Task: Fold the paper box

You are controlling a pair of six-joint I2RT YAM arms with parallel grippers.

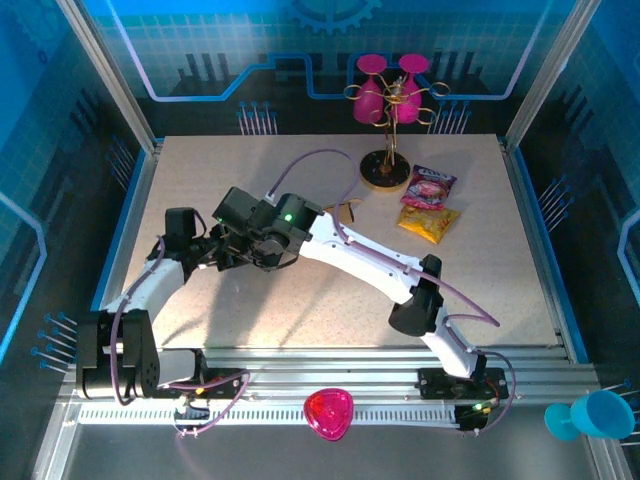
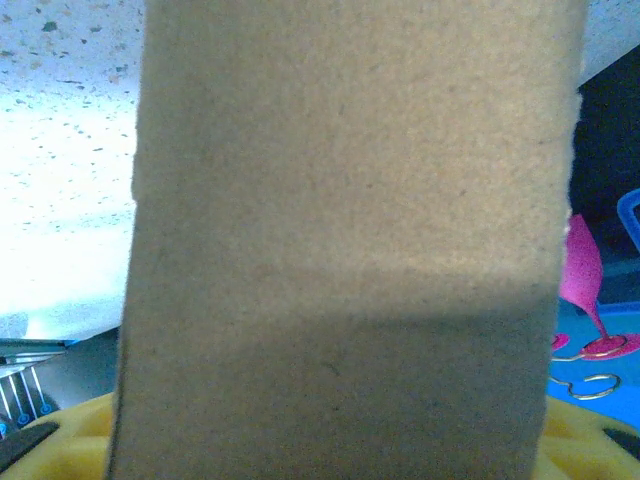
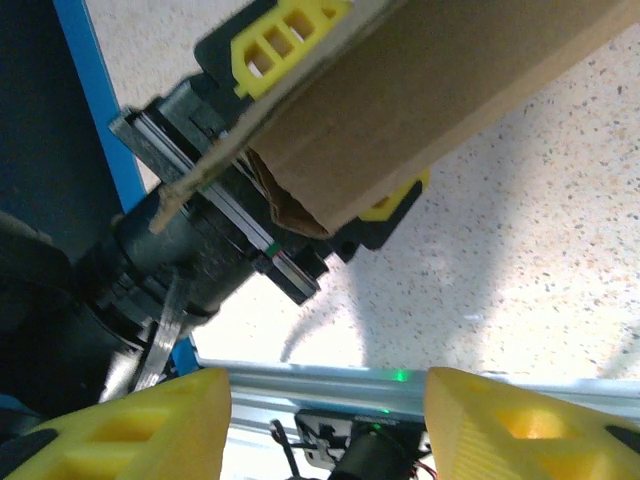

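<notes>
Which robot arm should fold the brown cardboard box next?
Probably the right arm: its jaws stand open and empty close to the brown cardboard box. The left arm has its jaws clamped on that box, so it is busy holding it.

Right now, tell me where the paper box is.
In the right wrist view the paper box sits upper centre, clamped by the left claw between its yellow fingers, above the speckled table.

The desk point(image 1: 520, 290) is left bare along its right edge and far left corner. Passage near the far edge is blocked by a cup stand point(image 1: 386, 172) and snack bags point(image 1: 428, 222).
</notes>
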